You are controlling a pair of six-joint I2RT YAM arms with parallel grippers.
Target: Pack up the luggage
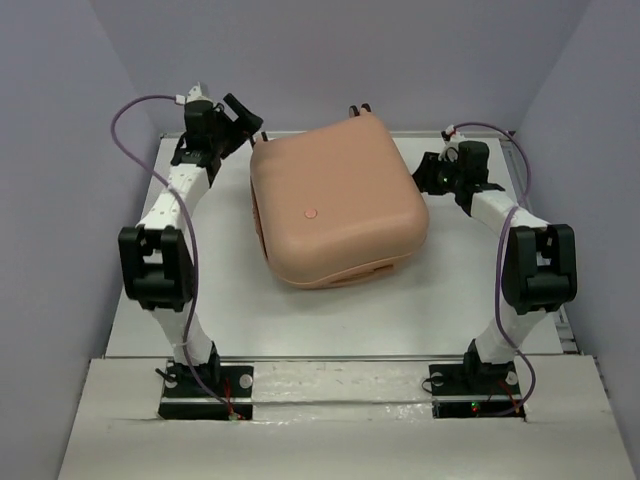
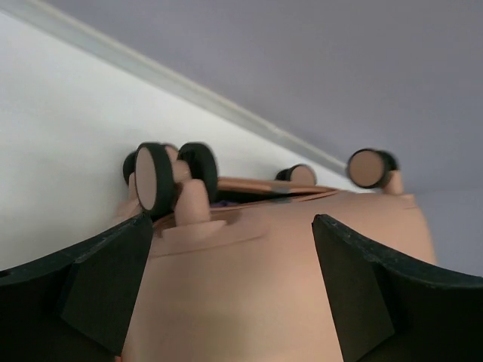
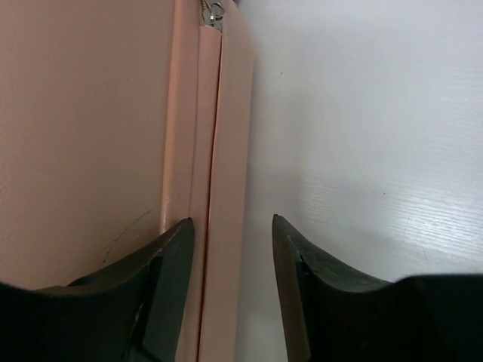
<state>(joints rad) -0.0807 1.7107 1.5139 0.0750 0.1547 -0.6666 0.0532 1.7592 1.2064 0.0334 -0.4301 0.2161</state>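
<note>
The peach-pink luggage [image 1: 335, 200] lies flat on the white table, its two shells together. Its wheels [image 2: 158, 179] point to the back wall, and a thin dark gap shows between the shells there. My left gripper [image 1: 245, 118] hovers at the case's back left corner. In the left wrist view it [image 2: 232, 220] is open wide over the shell [image 2: 241, 294], holding nothing. My right gripper [image 1: 432, 172] is at the case's right side. Its jaws [image 3: 232, 219] stand open astride the seam [image 3: 207, 151], with the lower rim between them. A metal zipper pull [image 3: 215, 13] shows farther along the seam.
Grey walls close in the table [image 1: 230, 300] at the back and on both sides. A raised strip [image 2: 226, 105] runs along the back edge behind the wheels. Both arm bases sit at the near edge.
</note>
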